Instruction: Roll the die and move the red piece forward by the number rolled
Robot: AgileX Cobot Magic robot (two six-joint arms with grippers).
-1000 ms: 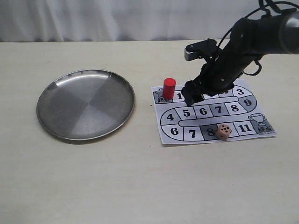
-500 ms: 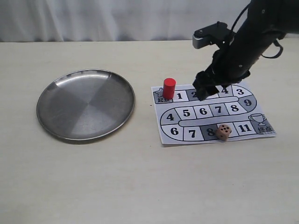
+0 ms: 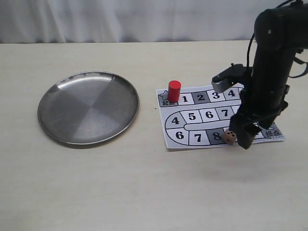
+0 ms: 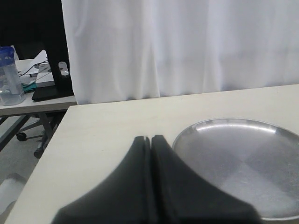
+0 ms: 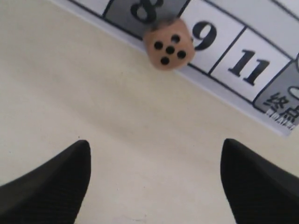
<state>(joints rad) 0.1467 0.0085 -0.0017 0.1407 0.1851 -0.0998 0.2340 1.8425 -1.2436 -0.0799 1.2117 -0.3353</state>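
Since the earlier frame, the right gripper (image 3: 244, 137) has travelled from above squares 2 and 3 down to the board's near right edge. The die and the red piece have not shifted.

Findings, left to right in the exterior view:

- We note a round metal plate (image 3: 86, 108) on the table (image 3: 144, 192), well apart from the board.
- The left gripper (image 4: 151, 140) is out of this view, held nearly level above the table. Its fingers are pressed together with nothing visible between them.
- The red piece (image 3: 174, 90) stands upright on the start square at the far left corner of the numbered board (image 3: 209, 114).
- The die (image 3: 230, 137) rests at the board's near edge, on the line between squares 8 and 9, with five pips up (image 5: 168, 43).
- The right gripper sits just beside the die, on its right. In the wrist view its fingers (image 5: 46, 186) are spread wide and hold nothing. The die lies ahead of the gap, not between the fingers.
- The right arm stands nearly upright, with the gripper pointing down over the board's edge (image 5: 243, 60).
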